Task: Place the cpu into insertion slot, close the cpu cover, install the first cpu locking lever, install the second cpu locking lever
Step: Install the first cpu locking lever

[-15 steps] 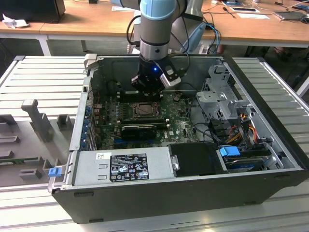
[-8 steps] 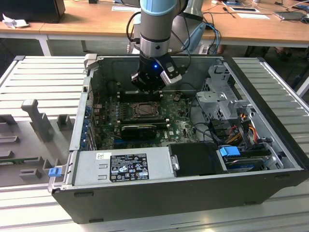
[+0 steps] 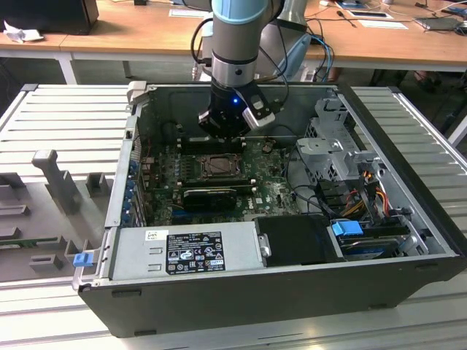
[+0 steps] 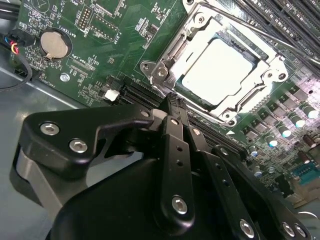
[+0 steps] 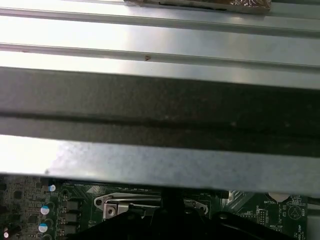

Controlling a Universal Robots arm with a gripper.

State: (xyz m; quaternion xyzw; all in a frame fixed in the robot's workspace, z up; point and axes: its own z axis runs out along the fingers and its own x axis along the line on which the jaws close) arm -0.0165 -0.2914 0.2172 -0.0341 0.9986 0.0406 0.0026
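The cpu (image 4: 217, 70), with its pale silver top, lies flat in the insertion slot (image 3: 217, 167) on the green motherboard. The silver cpu cover (image 4: 172, 52) lies down around it, and the chip shows through its square window. A thin metal lever rod (image 4: 260, 26) runs along the socket's far side. My gripper (image 4: 172, 100) is shut, its black fingertips pressed together with nothing between them, right at the socket's near edge. In the exterior view the gripper (image 3: 222, 133) hangs just behind the socket, inside the open case. In the first wrist view the socket frame (image 5: 130, 204) peeks out below the case wall.
A grey power-supply box (image 3: 193, 248) fills the case's front, and a drive cage (image 3: 328, 146) with cables stands at the exterior view's right. A coin battery (image 4: 54, 44) and capacitors (image 4: 272, 140) sit near the socket. The case wall (image 5: 160, 110) rises close to the gripper.
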